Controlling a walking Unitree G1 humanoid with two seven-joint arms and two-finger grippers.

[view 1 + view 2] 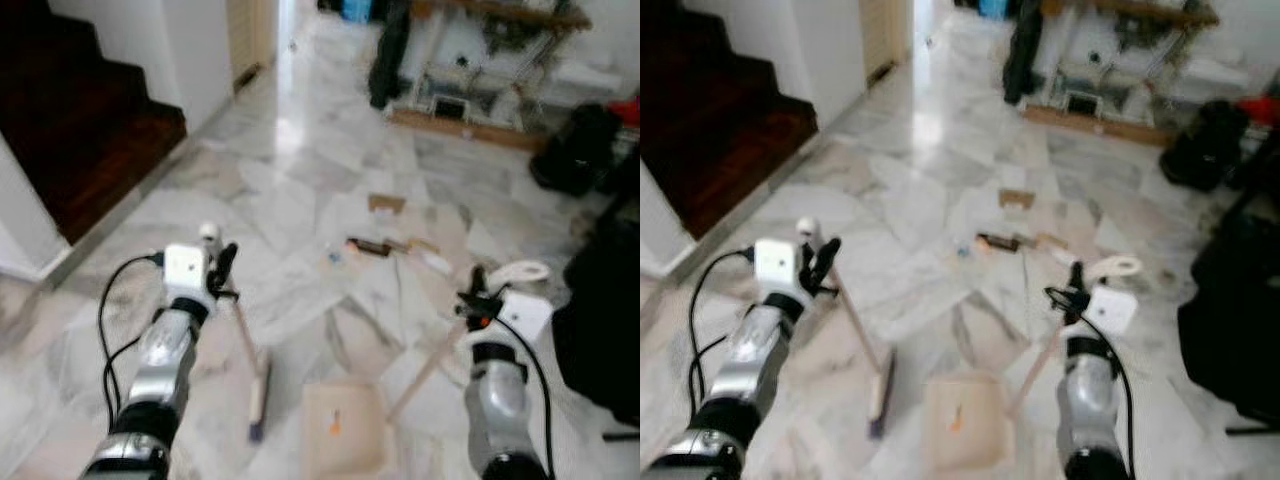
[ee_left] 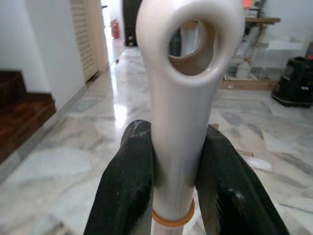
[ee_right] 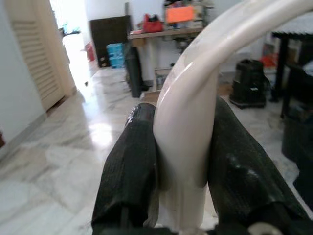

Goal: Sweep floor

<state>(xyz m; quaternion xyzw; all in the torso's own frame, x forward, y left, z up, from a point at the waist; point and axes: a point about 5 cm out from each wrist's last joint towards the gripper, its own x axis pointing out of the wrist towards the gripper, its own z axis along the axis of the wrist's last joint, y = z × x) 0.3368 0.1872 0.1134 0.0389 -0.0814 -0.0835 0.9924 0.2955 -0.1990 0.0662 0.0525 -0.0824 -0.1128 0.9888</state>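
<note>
Left gripper (image 2: 173, 191) pinching the white plastic broom handle (image 2: 178, 98), right gripper (image 3: 181, 171) clamped on the pale plastic-handled dustpan (image 1: 345, 425) (set low on the marble floor (image 1: 300, 200), likely to catch the scattered litter (image 1: 385, 245) ahead).

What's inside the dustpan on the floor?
Inside the dustpan lies one small orange scrap. The picture is blurry, so finer dust cannot be made out. The rest of the litter lies on the marble floor beyond it.

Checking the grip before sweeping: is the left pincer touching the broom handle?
Touching. The left wrist view shows both black fingers of the left pincer pressed against the white broom handle.
</note>
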